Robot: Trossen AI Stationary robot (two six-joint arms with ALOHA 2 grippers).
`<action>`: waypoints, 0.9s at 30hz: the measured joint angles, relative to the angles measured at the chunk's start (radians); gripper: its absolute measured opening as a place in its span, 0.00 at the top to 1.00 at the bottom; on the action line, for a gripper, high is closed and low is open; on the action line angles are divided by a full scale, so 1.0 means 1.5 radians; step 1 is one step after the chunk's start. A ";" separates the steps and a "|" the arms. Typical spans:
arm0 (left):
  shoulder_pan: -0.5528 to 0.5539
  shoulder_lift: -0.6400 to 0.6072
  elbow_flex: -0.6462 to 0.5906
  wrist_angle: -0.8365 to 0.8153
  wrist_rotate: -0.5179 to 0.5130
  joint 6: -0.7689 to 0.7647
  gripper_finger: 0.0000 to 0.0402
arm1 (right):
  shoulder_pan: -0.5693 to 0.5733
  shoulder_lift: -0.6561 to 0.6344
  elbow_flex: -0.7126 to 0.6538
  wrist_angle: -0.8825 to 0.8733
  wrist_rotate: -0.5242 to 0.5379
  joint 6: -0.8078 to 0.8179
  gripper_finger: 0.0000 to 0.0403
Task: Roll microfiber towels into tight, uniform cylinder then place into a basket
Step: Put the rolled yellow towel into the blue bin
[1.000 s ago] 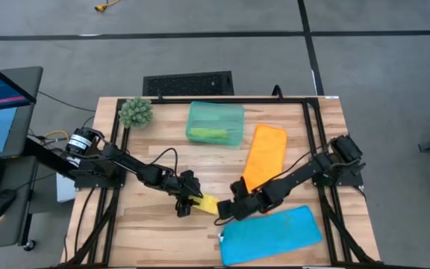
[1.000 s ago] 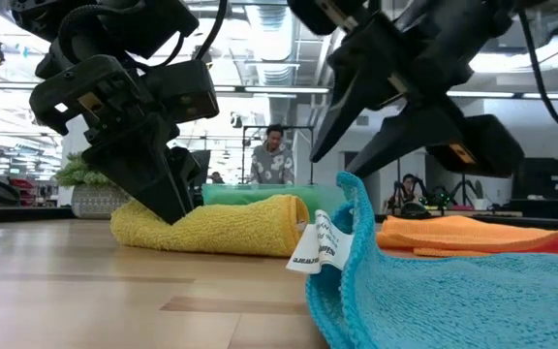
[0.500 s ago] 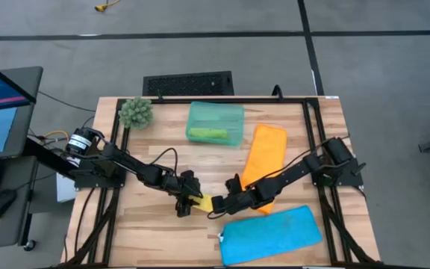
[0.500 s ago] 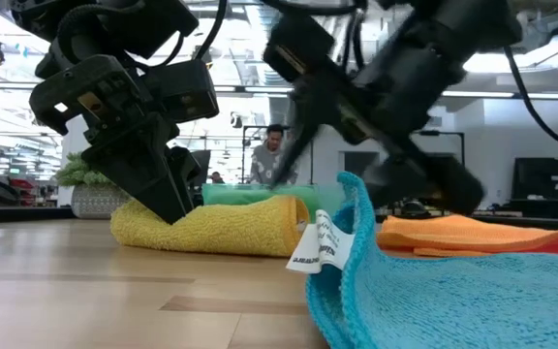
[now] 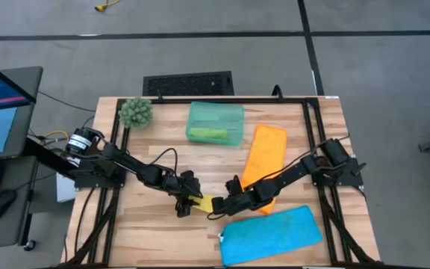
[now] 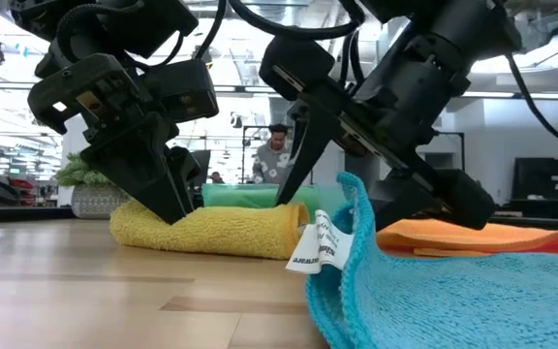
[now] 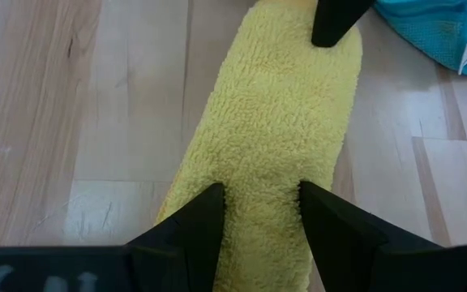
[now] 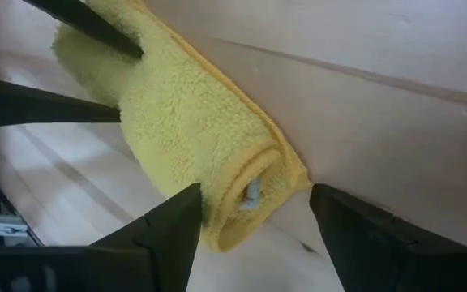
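A yellow towel (image 5: 206,202), rolled into a short cylinder (image 6: 211,228), lies on its side mid-table. My left gripper (image 5: 187,203) is shut on the roll's left end. My right gripper (image 8: 254,219) is open, with one finger on each side of the roll's right end (image 8: 250,191). I cannot tell whether it touches the roll. An orange towel (image 5: 266,153) and a blue towel (image 5: 271,235) lie flat on the table's right half. A green roll (image 5: 207,134) lies inside the basket (image 5: 234,112) at the far middle. My left gripper pinches a ridge of the yellow roll's upper side at its left end (image 7: 262,182) between its two fingers (image 7: 205,223). The fingers slant down from the table's left and lie along the roll. The roll lies on the table.
A spiky green plant ball (image 5: 135,112) stands at the far left corner. The blue towel's raised corner with a white tag (image 6: 318,242) lies just in front of the yellow roll. Bare wood shows at the near left (image 5: 148,232).
My right gripper has come down and toward the table's left onto the right end of the yellow roll. Its fingers now stand wider apart. The roll has stayed where it was.
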 joint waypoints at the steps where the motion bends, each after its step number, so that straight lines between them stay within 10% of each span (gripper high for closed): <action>1: 0.000 0.000 0.000 0.000 0.000 0.000 0.61 | -0.003 0.000 0.000 -0.001 0.001 -0.002 0.34; 19: 0.000 0.000 0.000 0.005 -0.001 -0.010 0.61 | -0.037 0.050 -0.003 0.155 -0.027 -0.053 0.35; 27: 0.000 0.000 0.000 0.005 -0.001 -0.012 0.61 | -0.039 0.052 -0.004 0.149 -0.036 -0.083 0.61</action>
